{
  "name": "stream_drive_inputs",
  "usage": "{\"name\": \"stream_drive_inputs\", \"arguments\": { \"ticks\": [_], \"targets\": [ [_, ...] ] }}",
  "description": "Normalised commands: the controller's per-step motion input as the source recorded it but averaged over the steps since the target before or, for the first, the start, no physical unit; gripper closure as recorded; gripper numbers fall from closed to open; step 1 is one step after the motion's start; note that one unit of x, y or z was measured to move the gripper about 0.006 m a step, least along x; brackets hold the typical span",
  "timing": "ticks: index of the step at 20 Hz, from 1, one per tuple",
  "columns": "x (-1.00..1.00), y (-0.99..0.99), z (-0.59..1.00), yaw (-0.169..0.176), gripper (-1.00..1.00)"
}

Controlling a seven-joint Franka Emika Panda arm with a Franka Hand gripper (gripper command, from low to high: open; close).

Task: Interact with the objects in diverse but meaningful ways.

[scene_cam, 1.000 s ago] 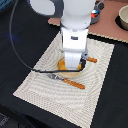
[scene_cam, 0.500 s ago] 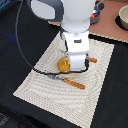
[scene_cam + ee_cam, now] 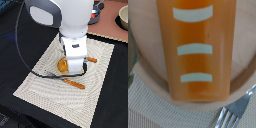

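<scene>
The golden-yellow bread loaf [image 3: 195,50] with pale stripes fills the wrist view, lying on a round beige plate [image 3: 245,60]. In the exterior view only a sliver of the loaf [image 3: 62,65] shows beside the arm's hand, which hangs low over it on the striped mat. The gripper's fingers are hidden behind the white hand in the exterior view and do not show in the wrist view. Some cutlery is visible near the gripper.
A wooden-handled fork [image 3: 75,83] lies on the striped mat [image 3: 45,92] in front of the plate, and a second orange handle [image 3: 92,60] sticks out at the exterior view's right. Fork tines [image 3: 235,112] show next to the plate. A bowl [image 3: 123,19] stands on the far pinkish surface.
The arm has come lower over the plate and loaf. The cutlery on the mat has stayed in place.
</scene>
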Motion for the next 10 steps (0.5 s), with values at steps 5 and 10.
{"name": "stream_drive_inputs", "arguments": {
  "ticks": [5, 10],
  "targets": [
    [0.00, 0.07, -0.22, 0.039, -1.00],
    [0.00, 0.05, -0.17, 0.033, 1.00]
  ]
}}
